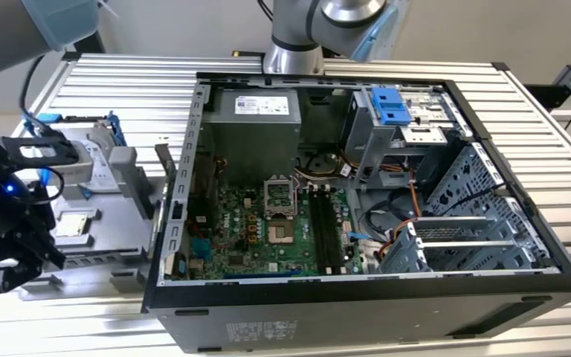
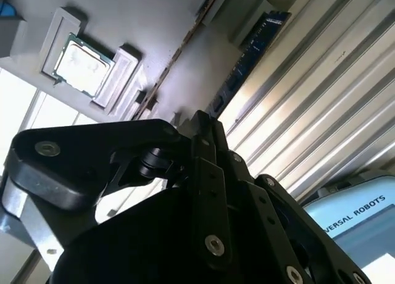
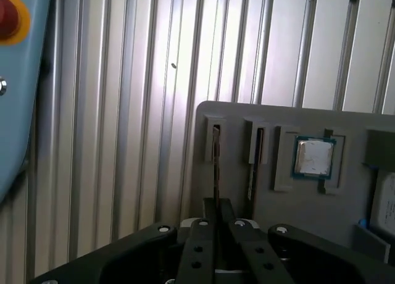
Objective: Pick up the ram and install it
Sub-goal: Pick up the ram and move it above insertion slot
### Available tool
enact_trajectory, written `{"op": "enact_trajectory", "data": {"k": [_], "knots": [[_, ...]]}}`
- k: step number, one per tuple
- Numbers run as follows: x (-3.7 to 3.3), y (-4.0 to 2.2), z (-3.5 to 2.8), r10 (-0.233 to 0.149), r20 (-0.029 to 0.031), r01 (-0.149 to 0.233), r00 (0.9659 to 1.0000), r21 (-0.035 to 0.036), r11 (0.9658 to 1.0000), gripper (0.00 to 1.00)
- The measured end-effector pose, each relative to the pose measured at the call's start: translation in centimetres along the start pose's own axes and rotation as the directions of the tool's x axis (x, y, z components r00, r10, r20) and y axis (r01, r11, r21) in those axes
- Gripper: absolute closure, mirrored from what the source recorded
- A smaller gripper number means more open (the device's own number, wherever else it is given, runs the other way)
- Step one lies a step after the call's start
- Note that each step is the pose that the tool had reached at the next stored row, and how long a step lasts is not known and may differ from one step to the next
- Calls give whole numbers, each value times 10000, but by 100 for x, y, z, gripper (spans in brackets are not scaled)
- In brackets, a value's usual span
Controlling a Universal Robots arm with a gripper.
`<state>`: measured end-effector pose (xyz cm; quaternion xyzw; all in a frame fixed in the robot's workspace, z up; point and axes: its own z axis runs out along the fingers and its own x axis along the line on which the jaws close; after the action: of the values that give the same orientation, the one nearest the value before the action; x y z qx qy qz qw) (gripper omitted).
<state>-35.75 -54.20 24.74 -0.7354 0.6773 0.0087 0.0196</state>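
Observation:
The ram [image 3: 215, 154] is a thin dark stick seen edge-on, lifted out of its slot in the grey parts tray [image 3: 241, 114]. Its near end runs in between the black fingers of my gripper [image 3: 217, 225], which are drawn close together on it. In the second wrist view the ram [image 2: 176, 52] shows as a thin line leading down to my gripper [image 2: 200, 126]. In the exterior view my gripper [image 1: 3, 275] hangs at the front corner of the tray [image 1: 107, 201], at that view's left.
A second memory stick [image 3: 255, 160] stands in the neighbouring slot, beside a processor chip [image 3: 315, 156]. The open computer case [image 1: 365, 297] fills the middle of the ribbed metal table, with long black sockets [image 1: 326, 223] on its green board. A drive with blue rails [image 1: 82, 152] lies on the tray.

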Motion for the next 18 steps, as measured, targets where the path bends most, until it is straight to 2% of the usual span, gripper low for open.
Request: {"op": "enact_trajectory", "data": {"k": [2,4,18], "knots": [[0,-1,-32,49,0,-49,10000,2,10000,100],[-2,-2,-90,72,1,-72,10000,4,10000,100],[-27,-13,-727,74,0,-74,10000,3,10000,100]]}}
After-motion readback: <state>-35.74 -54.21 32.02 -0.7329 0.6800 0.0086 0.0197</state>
